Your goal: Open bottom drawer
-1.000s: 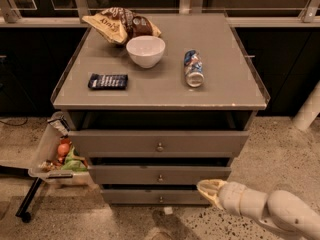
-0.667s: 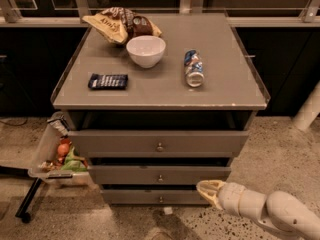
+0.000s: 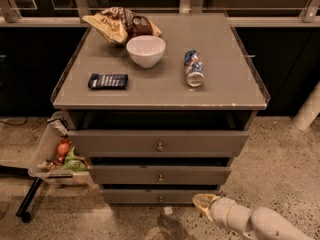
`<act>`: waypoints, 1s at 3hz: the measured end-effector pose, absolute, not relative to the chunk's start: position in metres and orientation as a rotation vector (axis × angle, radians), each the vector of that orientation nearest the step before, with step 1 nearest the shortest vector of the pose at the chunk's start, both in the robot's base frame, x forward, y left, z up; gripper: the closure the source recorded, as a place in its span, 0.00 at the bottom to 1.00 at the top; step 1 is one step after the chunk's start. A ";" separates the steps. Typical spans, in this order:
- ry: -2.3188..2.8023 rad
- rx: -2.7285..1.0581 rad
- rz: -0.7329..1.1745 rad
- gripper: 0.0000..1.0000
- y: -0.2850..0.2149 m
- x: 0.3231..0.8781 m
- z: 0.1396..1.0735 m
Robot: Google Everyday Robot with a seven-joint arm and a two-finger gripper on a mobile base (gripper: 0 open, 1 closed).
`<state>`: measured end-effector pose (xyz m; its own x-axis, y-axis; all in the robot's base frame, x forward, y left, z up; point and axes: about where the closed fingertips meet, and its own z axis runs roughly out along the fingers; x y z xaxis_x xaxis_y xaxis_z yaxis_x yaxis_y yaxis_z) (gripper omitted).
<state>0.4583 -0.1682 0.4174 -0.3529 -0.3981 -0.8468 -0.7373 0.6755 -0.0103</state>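
Observation:
The grey-brown cabinet has three drawer fronts. The bottom drawer (image 3: 161, 196) is the slimmest panel, lowest down, with a tiny round knob (image 3: 161, 199) at its centre. It stands slightly out from the frame, as do the two above it. My gripper (image 3: 203, 203) comes in from the lower right on a white arm (image 3: 250, 221). Its tip sits just below the right part of the bottom drawer, near the floor, to the right of the knob.
On the cabinet top (image 3: 220, 91) lie a chip bag (image 3: 120, 25), a white bowl (image 3: 145, 50), a can on its side (image 3: 193, 68) and a dark snack bar (image 3: 108, 81). A clear bin (image 3: 42, 156) with produce hangs at the cabinet's left. The floor is speckled concrete.

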 end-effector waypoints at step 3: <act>2.034 -0.694 0.515 1.00 -0.159 0.449 0.319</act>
